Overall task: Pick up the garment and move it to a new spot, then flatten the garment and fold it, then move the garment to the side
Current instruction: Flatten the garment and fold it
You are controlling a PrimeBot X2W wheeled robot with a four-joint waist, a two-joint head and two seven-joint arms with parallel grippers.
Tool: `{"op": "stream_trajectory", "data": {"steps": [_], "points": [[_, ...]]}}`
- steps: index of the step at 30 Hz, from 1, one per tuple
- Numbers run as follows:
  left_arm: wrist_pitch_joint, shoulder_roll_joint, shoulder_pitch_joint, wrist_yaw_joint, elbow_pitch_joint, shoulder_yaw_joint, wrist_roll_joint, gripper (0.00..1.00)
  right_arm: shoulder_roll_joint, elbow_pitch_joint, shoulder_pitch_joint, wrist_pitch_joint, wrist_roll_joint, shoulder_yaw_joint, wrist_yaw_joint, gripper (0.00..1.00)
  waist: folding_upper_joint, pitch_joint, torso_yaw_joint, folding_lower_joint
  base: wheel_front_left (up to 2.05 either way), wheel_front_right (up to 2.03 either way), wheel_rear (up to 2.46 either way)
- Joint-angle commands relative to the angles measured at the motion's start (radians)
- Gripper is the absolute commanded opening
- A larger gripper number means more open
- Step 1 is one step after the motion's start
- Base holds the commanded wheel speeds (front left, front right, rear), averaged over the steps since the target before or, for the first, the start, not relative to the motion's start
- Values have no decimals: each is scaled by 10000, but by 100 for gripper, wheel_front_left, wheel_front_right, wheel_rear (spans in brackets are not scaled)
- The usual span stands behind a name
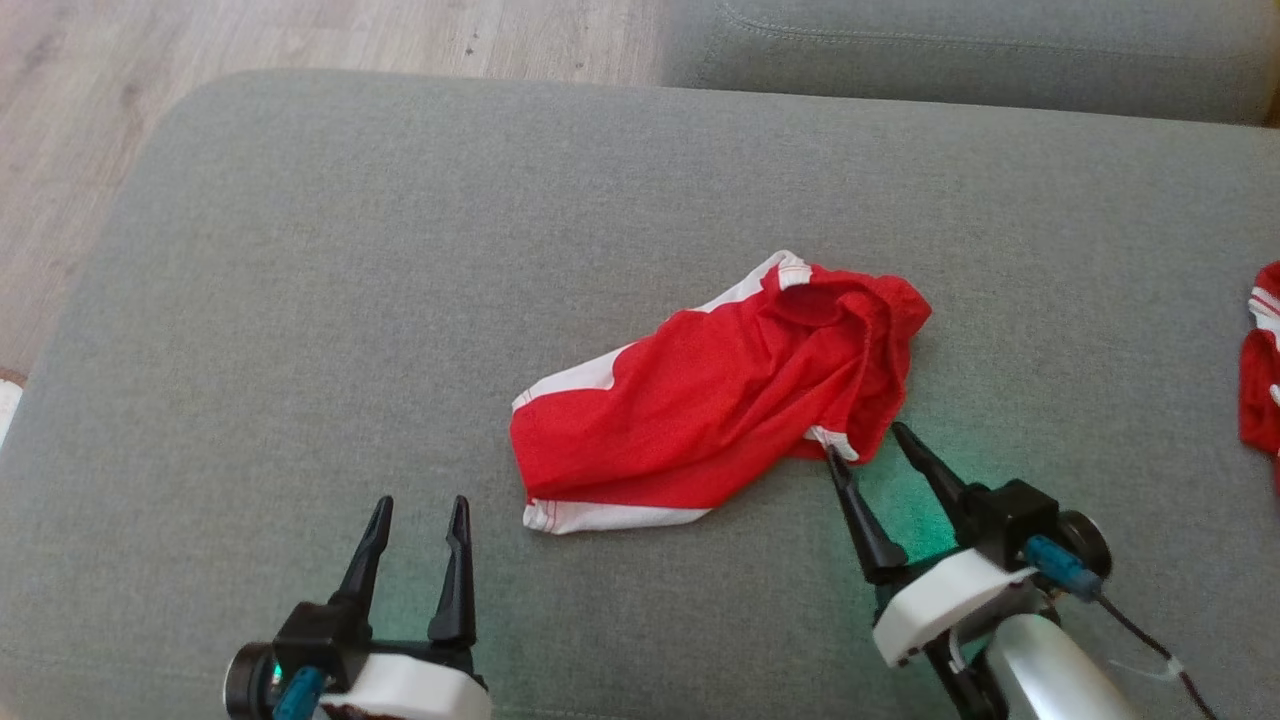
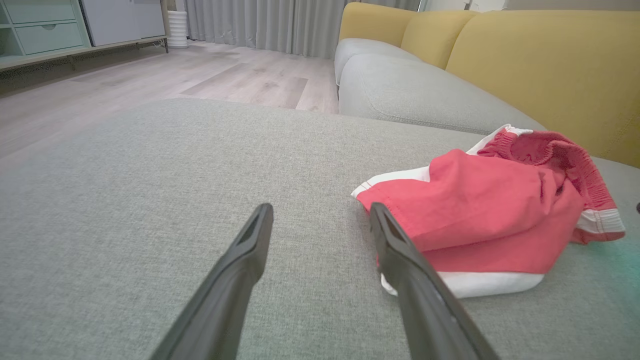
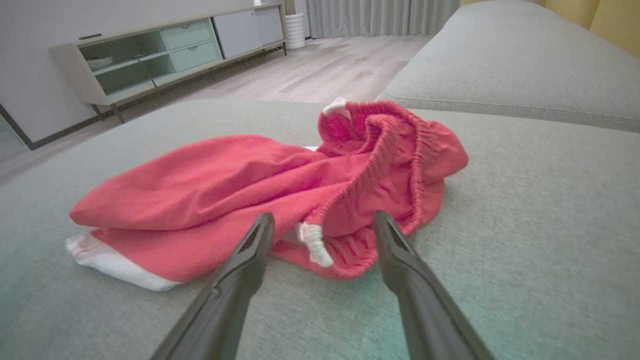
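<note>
The garment [image 1: 715,395] is a pair of red shorts with white trim, lying crumpled on the grey sofa cushion [image 1: 400,250]. Its elastic waistband is bunched at the far right end. My right gripper [image 1: 868,440] stands open at the garment's near right edge, its fingertips just at the waistband hem, nothing held. In the right wrist view the garment [image 3: 280,190] lies between and beyond the open fingers [image 3: 250,250]. My left gripper [image 1: 418,505] is open over bare cushion, to the left of the garment's white hem. In the left wrist view the garment [image 2: 490,210] sits to the right of the fingers.
Another red and white cloth [image 1: 1262,370] lies at the cushion's right edge. A second grey cushion [image 1: 960,50] lies beyond, with yellow backrests [image 2: 540,65] behind. Wooden floor [image 1: 200,50] lies past the cushion's left and far edges. A low cabinet [image 3: 165,55] stands against the wall.
</note>
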Motion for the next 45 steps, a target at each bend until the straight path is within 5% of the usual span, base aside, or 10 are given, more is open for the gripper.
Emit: {"op": "stream_trajectory", "data": {"steps": [1,8,10,11,12,33,42,43,44,45], "points": [[-51,9,-161,58,-278,292,-36,100,-133,-154,-360,-65,0,167,65,100,0,27,21,1,0,0,0],[-51,8,-307,40,-272,91,-97,100,-88,729,-1032,-65,-467,519,65,100,0,227,320,1,0,0,0],[-51,8,-317,58,-293,40,-127,100,-89,914,-1174,-65,-541,619,65,57,0,267,398,1,0,0,0],[-51,8,-312,78,-300,32,-152,100,-92,1083,-1229,-65,-565,663,65,9,0,276,417,1,0,0,0],[-51,8,-304,96,-302,29,-177,100,-98,1288,-1275,-65,-595,641,65,0,0,283,431,1,0,0,0],[-51,8,105,173,-319,200,-206,100,-151,-940,-2179,-63,4296,1214,65,0,0,-377,-362,1,0,0,0],[-51,8,-144,94,-399,-21,-245,100,-1517,1467,-3196,745,3838,361,65,0,0,82,-457,1,0,0,0],[-51,8,-210,78,-396,-58,-236,100,-1614,1794,-3305,738,3529,428,65,19,0,158,-439,1,0,0,0],[-51,8,-275,64,-391,-96,-225,100,-1698,2151,-3404,667,3221,422,65,100,0,215,-419,1,0,0,0],[-51,8,-330,48,-381,-136,-219,100,-1821,2552,-3482,662,2791,502,65,100,0,249,-396,1,0,0,0]]}}
